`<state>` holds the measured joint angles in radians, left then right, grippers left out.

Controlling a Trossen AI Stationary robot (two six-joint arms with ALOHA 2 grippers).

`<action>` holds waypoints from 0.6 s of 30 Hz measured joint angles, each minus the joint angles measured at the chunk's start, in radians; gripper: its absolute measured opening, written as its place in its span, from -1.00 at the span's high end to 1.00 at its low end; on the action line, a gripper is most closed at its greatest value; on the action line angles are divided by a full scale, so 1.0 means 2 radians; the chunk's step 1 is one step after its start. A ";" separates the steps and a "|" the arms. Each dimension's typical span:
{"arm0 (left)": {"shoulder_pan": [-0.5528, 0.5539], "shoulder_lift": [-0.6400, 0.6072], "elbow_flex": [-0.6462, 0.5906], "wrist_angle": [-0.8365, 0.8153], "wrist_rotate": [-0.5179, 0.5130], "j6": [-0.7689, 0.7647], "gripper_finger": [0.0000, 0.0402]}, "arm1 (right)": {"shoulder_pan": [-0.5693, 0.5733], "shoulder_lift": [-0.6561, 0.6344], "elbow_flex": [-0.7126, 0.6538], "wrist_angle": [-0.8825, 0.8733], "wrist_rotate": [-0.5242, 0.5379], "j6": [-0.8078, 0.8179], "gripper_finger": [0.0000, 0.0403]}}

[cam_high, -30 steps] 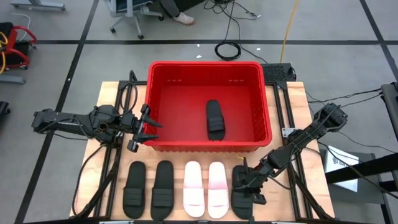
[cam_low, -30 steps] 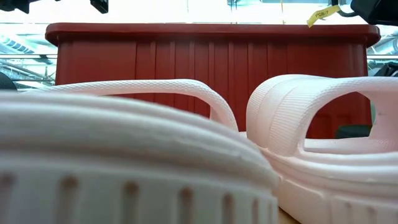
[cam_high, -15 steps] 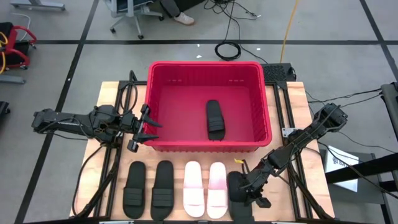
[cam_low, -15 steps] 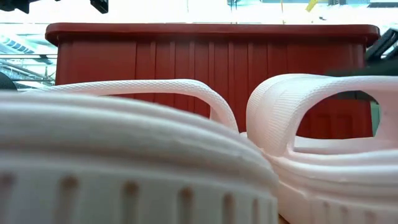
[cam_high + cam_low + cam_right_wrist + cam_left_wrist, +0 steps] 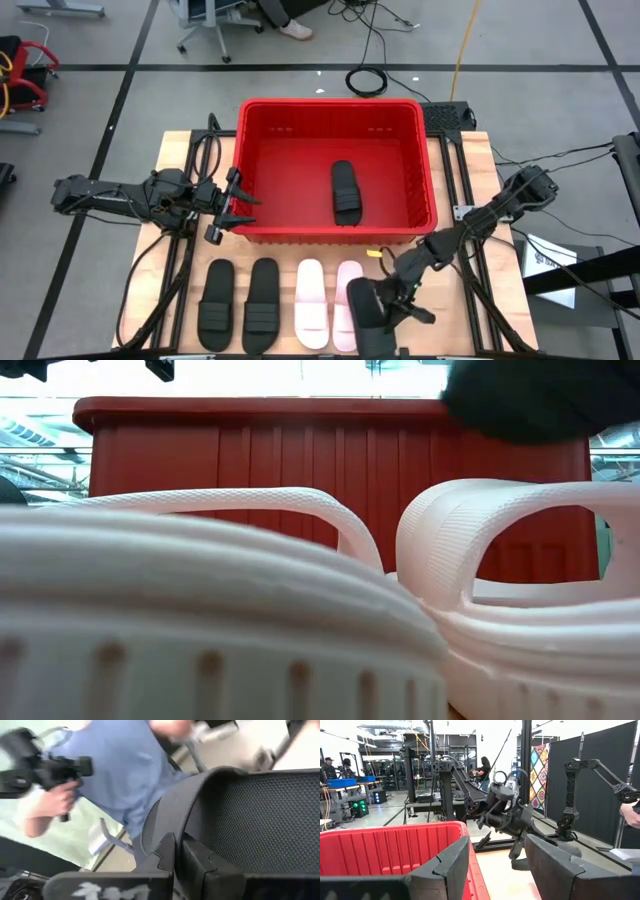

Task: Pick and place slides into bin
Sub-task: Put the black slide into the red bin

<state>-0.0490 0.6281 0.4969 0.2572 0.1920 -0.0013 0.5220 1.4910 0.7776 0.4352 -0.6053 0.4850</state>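
Overhead and level views of a wooden bench [image 5: 470,160] carrying a red bin [image 5: 336,104] at its far centre, with one black slide [image 5: 346,192] lying lengthwise inside, right of the bin's middle. In a row along the near edge, from the left, lie two black slides [image 5: 215,304] [image 5: 263,304] and two pale pink-white slides [image 5: 311,302] [image 5: 347,283], all with heels toward the bin. The right hand [image 5: 388,298] is at the near right of the bench, its fingers [image 5: 172,855] together and clamped on the strap of a fourth black slide [image 5: 367,312], which is raised and overlaps the near end of the right-hand pale slide; in the level view this dark slide [image 5: 530,400] appears at upper right, above the pale slide's strap [image 5: 500,510] and in front of the bin wall [image 5: 300,450]. The left hand [image 5: 235,203] hovers just beside the bin's left wall near its near left corner, fingers [image 5: 445,867] apart and holding nothing. Through the right wrist camera a person in a blue top [image 5: 125,765] is seen beyond the held slide's textured strap [image 5: 260,820]
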 joint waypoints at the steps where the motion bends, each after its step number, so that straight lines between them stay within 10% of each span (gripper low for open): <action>1: 0.000 0.000 0.000 0.000 0.000 0.000 0.01 | -0.007 0.000 0.000 0.014 -0.008 -0.004 0.96; 18: 0.000 0.000 0.000 0.000 -0.005 0.011 0.01 | -0.121 0.000 0.052 0.132 -0.156 -0.168 0.95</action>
<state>-0.0490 0.6283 0.4969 0.2575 0.1822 0.0208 0.2791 1.4910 0.8813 0.6989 -0.9176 0.1482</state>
